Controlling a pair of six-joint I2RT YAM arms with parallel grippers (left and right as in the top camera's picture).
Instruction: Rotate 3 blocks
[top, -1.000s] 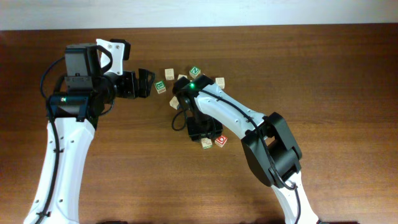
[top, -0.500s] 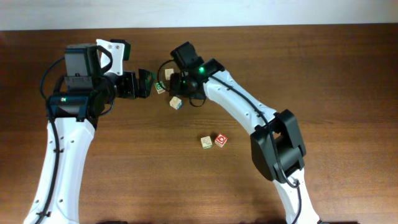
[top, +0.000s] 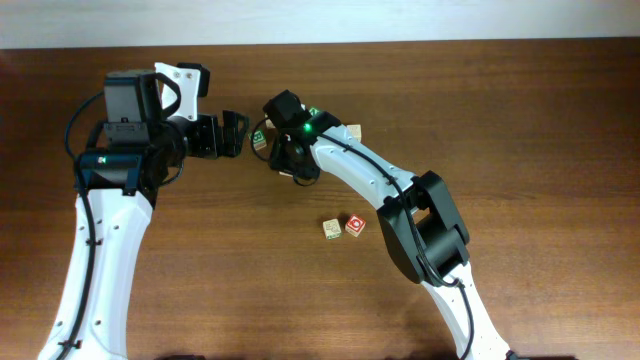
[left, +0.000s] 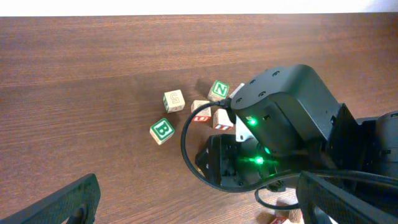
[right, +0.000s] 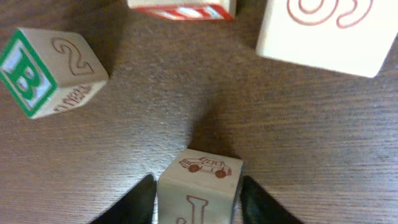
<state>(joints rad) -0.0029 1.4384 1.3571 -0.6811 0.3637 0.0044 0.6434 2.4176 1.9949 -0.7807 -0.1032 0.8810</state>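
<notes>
right claw (top: 290, 160) is down in the block cluster at the back of the tabletop (top: 520, 120), fingers against both sides of the pale car block (right: 199, 171). looks like a pinch, block sitting flat on the wood

left claw (top: 232, 133) spread wide, empty, hovers just beside the cluster

other two task blocks, faint-green block (top: 331, 229) and orange-red block (top: 355, 226), sit side by side, well apart from the cluster toward the front

risks:
- B block (right: 37, 71) and red-striped block (right: 180, 7) are near, so a twist could swing a finger or a corner into them and scramble the cluster
- grip is on smooth side faces, so the block may spin in the pads instead of turning with them
- both arms crowd the same spot, clash likely if left moves in

legible:
- green "B" with a "2" on the adjacent face
- car outline plus a "J"-like letter on the pinched block
- green-letter block (left: 218, 91) reads "N" or "Z", can't tell which
- S block (left: 174, 99), faint
</notes>
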